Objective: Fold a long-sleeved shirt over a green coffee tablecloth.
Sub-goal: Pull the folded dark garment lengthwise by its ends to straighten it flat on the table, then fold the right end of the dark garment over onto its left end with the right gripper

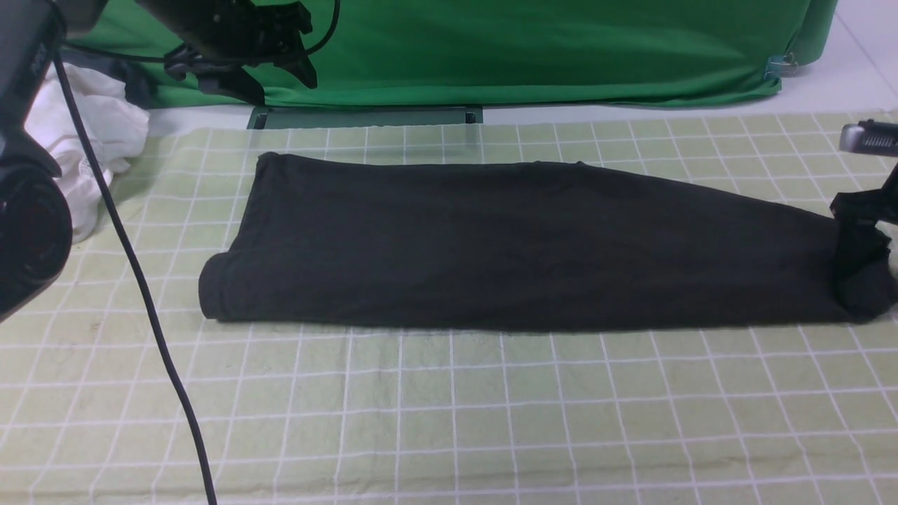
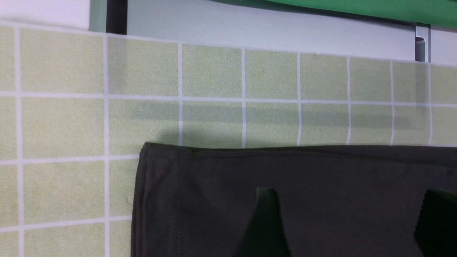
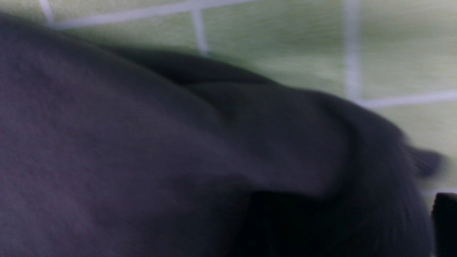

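Observation:
The long-sleeved shirt (image 1: 505, 245) lies as a long black band, plain side up, across the green coffee tablecloth (image 1: 449, 407); no text or graphic shows. My left gripper (image 1: 273, 78) hangs open high above the shirt's far left corner. In its wrist view the left gripper (image 2: 351, 214) has its fingertips (image 2: 266, 207) spread over the shirt's hemmed corner (image 2: 160, 185), holding nothing. My right gripper (image 1: 861, 214) is down on the shirt's bunched right end (image 1: 863, 280). In the blurred right wrist view its fingers (image 3: 444, 221) stand wide apart and shirt fabric (image 3: 339, 200) fills the gap between them.
A white garment (image 1: 84, 147) is heaped at the far left. Plain deep-green fabric (image 1: 533, 49) hangs along the back, with a dark slot (image 1: 365, 116) at the table's far edge. A black cable (image 1: 147, 294) drops across the left foreground beside the left arm's body (image 1: 28, 231).

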You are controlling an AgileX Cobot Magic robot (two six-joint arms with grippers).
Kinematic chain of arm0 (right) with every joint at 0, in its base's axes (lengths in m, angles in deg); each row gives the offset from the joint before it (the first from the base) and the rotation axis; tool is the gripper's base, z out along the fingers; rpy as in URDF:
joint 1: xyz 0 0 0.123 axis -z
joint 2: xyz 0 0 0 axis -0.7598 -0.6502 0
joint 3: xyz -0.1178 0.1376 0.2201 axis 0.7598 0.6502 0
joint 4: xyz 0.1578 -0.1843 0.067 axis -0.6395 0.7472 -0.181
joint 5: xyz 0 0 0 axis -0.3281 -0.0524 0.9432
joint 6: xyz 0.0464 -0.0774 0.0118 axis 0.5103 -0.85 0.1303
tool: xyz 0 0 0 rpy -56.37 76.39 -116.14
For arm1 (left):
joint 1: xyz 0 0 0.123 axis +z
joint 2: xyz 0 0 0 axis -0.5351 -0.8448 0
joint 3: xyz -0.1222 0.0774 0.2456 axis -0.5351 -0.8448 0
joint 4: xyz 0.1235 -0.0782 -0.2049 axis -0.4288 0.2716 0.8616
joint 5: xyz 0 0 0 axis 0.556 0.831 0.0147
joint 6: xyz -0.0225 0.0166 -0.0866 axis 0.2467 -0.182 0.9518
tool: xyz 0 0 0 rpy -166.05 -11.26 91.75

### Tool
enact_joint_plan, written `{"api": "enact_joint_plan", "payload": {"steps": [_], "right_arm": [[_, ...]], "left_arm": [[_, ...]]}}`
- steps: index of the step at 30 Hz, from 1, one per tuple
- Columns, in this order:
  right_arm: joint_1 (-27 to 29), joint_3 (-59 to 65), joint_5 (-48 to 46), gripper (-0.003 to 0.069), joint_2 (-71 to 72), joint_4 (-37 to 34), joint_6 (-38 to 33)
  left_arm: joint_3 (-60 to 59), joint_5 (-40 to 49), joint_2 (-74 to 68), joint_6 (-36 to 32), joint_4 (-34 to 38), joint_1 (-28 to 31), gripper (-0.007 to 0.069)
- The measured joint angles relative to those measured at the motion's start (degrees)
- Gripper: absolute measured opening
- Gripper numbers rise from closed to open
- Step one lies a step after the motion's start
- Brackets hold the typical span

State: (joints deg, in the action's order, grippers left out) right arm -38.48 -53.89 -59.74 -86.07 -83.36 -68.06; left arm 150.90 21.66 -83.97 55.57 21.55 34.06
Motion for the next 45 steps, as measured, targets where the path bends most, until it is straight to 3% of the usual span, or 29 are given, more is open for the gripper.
{"api": "enact_joint_plan", "payload": {"steps": [4, 6, 9, 10, 11, 14, 19, 20, 27, 32, 40, 45], "right_arm": [[-0.6, -0.1, 0.1, 0.0576, -0.3, 0.0, -0.5], [-0.9, -0.3, 0.2, 0.0511, -0.2, 0.0, -2.0], [-1.1, -1.2, 0.1, 0.0358, -0.6, -0.4, -2.9], [-1.1, -2.2, -0.1, 0.0218, -0.8, -0.5, -3.5], [-1.2, -2.7, -0.2, 0.0136, -0.8, -0.5, -3.6], [-1.2, -3.2, -0.2, 0.0048, 0.8, 1.2, -3.6], [0.7, -3.2, 0.0, 0.0044, 6.7, 9.3, -1.0], [2.2, -3.2, 0.0, 0.0044, 9.2, 12.2, -0.1], [5.5, -3.6, -0.2, 0.0044, 15.4, 16.0, 1.2], [5.4, -3.6, -0.2, 0.0044, 15.4, 14.7, 1.3], [5.4, -3.6, -0.3, 0.0044, 15.4, 13.2, 2.2], [5.2, -3.6, -0.3, 0.0044, 15.4, 12.3, 2.9]], "left_arm": [[0.0, 0.0, 0.0, 0.0, 0.1, 0.0, 0.0528], [0.0, 0.0, 0.0, -0.1, 0.2, 0.0, 0.0528], [0.0, 0.0, 0.0, -1.3, 0.2, 0.1, 0.0528], [0.0, 0.0, 0.0, -1.5, 0.5, 0.2, 0.0528], [0.0, 0.0, 0.0, -1.7, 0.7, 0.2, 0.0524], [-1.4, -0.2, 1.0, -2.4, 1.7, 0.3, 0.0498], [-14.1, -0.4, 9.4, -4.1, 2.8, 0.3, 0.0429], [-21.0, -0.4, 14.4, -4.7, 3.0, 0.3, 0.0398], [-46.4, -2.9, 28.9, -5.6, 3.9, -1.1, 0.0316], [-55.3, -9.1, 30.1, -5.8, 3.9, -6.3, 0.0336], [-56.4, -15.8, 29.5, -4.3, 4.5, -13.3, 0.0447], [-56.4, -16.1, 26.7, -2.4, 4.5, -15.2, 0.0475]]}}
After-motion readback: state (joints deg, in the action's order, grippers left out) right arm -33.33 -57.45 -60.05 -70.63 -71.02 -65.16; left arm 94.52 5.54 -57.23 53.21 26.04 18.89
